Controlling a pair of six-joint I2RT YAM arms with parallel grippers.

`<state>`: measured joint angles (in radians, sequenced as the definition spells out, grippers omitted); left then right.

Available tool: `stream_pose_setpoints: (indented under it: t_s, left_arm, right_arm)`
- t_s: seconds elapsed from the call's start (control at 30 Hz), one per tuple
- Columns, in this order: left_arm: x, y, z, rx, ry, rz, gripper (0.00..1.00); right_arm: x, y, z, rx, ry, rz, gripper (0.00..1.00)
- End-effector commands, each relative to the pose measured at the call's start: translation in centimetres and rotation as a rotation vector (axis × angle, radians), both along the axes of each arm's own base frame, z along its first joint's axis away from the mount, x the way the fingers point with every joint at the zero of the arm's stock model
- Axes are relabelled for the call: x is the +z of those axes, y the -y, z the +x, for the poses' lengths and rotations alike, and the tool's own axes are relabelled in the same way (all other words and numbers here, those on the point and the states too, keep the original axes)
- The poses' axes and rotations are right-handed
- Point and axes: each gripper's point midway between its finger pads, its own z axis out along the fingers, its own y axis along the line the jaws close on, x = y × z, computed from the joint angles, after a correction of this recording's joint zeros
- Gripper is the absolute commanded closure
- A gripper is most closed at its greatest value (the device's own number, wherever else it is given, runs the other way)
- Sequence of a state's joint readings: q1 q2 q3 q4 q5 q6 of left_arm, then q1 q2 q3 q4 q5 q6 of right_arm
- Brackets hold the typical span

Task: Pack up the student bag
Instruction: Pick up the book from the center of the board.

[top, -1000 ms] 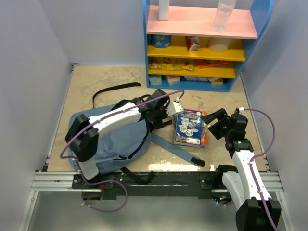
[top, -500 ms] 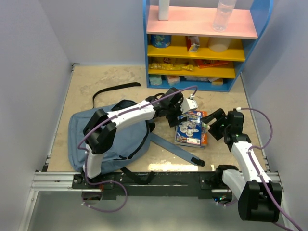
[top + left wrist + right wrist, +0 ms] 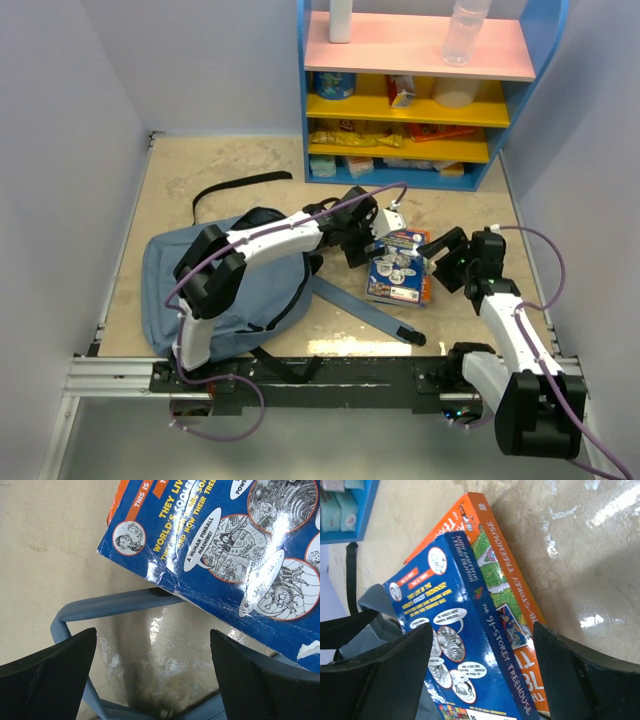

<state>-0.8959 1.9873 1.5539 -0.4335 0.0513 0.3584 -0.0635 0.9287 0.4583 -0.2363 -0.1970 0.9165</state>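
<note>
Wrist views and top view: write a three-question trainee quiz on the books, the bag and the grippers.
1. True or false: the blue book lies on top of the orange book.
2. The left gripper is: A) shut on the blue book, B) open and holding nothing, C) shut on a strap.
3. Fill in: a grey-blue ____ of the student bag runs under the blue book's corner.
Key: 1 true; 2 B; 3 strap.
</note>
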Motion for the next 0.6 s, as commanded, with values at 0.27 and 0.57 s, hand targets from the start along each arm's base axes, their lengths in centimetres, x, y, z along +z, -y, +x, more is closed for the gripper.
stream_pose_setpoints:
  t_s: [0.27, 0.57]
  left_arm:
    - [4.4, 6.6, 0.7, -0.034, 0.057, -0.139, 0.0]
    - [1.7, 8.0, -0.4, -0.06, 0.018, -0.119, 0.0]
  right_arm:
    - [-1.5, -1.0, -0.2, 0.014, 0.001, 0.067, 0.16]
    - [-1.5, -1.8, -0.8, 0.033, 0.012, 0.111, 0.19]
